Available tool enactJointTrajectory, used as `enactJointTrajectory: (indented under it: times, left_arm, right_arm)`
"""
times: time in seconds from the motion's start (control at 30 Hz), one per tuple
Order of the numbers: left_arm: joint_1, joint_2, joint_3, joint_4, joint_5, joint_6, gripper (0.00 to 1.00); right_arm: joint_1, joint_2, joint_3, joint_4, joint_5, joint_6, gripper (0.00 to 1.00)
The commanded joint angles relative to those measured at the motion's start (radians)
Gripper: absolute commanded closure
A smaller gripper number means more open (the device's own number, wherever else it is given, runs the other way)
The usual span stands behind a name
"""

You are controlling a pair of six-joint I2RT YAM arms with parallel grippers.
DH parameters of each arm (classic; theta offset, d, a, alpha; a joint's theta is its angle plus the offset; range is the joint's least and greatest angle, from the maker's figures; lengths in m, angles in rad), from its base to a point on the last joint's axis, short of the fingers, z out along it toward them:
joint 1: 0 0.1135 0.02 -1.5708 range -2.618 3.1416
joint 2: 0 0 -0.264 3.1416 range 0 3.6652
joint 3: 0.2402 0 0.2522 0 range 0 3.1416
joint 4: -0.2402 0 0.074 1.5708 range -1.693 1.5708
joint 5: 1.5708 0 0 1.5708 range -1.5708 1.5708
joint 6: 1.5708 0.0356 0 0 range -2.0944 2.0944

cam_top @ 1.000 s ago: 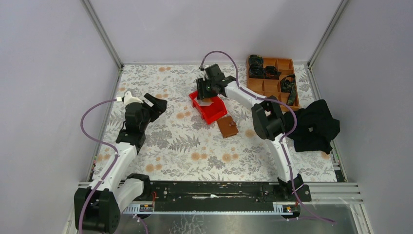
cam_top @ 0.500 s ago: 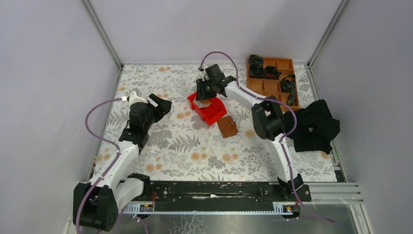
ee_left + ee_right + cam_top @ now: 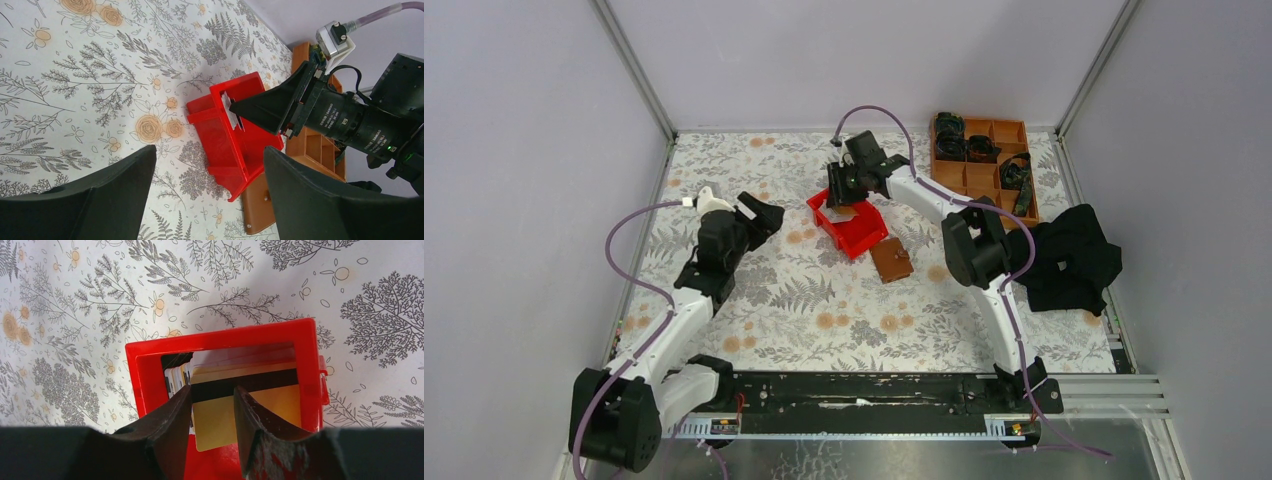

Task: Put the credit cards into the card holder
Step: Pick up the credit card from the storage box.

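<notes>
Pointing into one red bin of credit cards, the right hand is partly open.

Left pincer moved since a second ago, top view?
Yes. The left pincer has moved rightward, away from the table's left rail and toward the card holder, which stayed put.

Bin around the middle of the table, a bit toward the back, cards standing inside it. Wallet flat just in front and right of the bin, near its corner. Tray off at back right, bits in several compartments. Cloth heaped by the right edge, in front of the tray. Right gripper over the bin's back end, left gripper off to its left.
</notes>
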Motion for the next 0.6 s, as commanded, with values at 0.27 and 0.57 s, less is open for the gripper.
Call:
enactJointTrajectory:
  times: [0.27, 0.57]
  left_arm:
    - [-0.048, 0.029, 0.046, 0.065, -0.053, -0.007, 0.15]
    - [-0.059, 0.029, 0.054, 0.063, -0.063, -0.005, 0.15]
  right_arm:
    - [0.003, -0.104, 0.007, -0.039, -0.030, -0.017, 0.58]
    - [-0.028, -0.112, 0.003, -0.049, -0.007, -0.016, 0.62]
